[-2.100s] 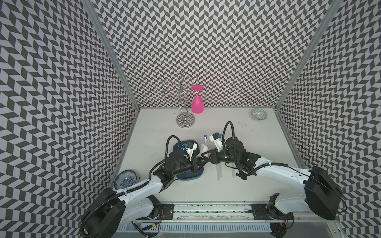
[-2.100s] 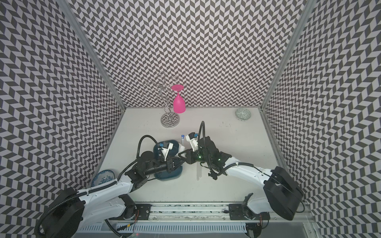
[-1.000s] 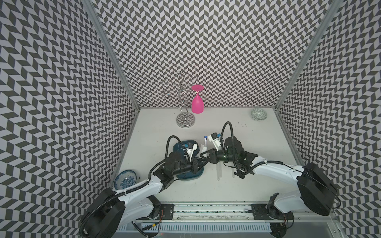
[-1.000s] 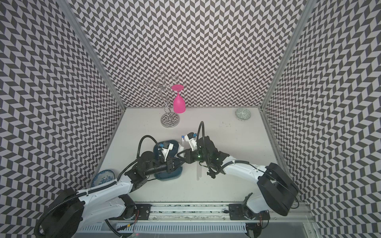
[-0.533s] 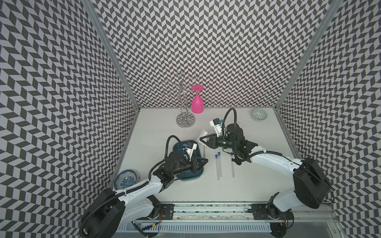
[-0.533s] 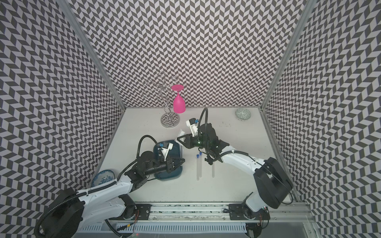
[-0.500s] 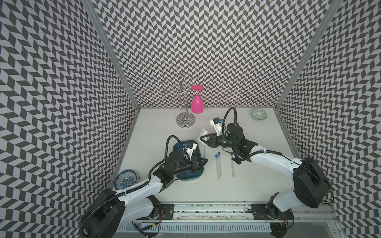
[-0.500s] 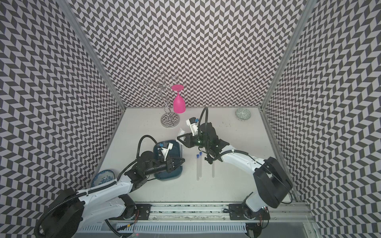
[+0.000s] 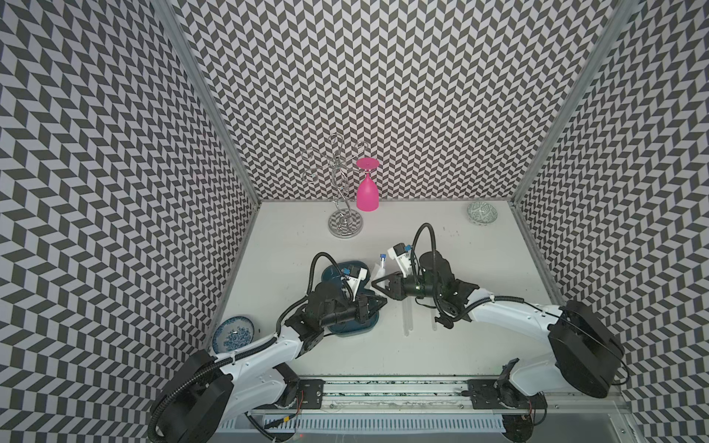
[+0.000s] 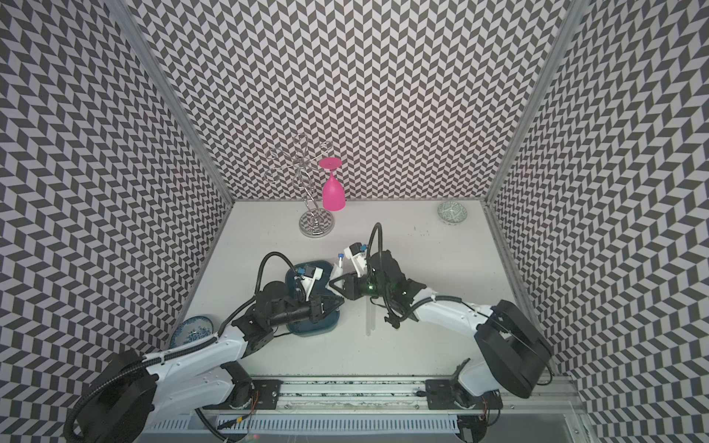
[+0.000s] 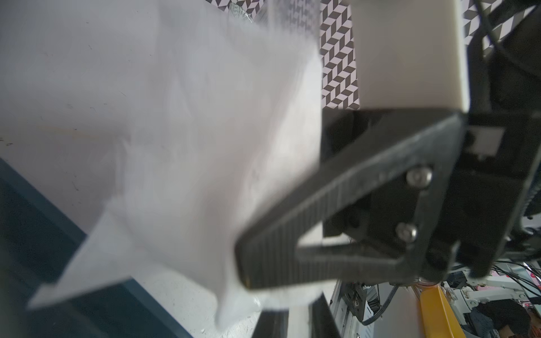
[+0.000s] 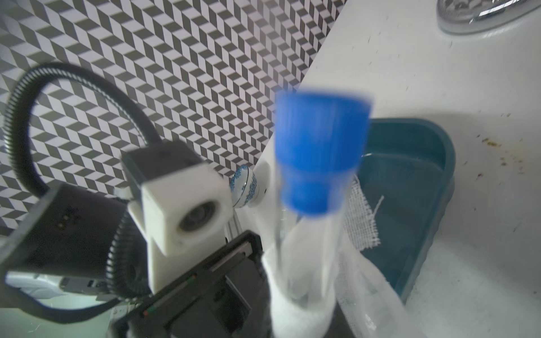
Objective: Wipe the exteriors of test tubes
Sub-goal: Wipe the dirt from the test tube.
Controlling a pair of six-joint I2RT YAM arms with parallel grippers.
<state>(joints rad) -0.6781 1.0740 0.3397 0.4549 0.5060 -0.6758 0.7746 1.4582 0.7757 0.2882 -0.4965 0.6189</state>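
My left claw is pinching a capped test tube over the tabletop's middle, beside the teal tray. My right claw is clamping the white cloth around it. I am risking a slip if I pull crookedly.

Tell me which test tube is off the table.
The tube gripped by the left gripper, blue cap raised, white cloth around its lower part. The other three visible tubes lie flat on the table.
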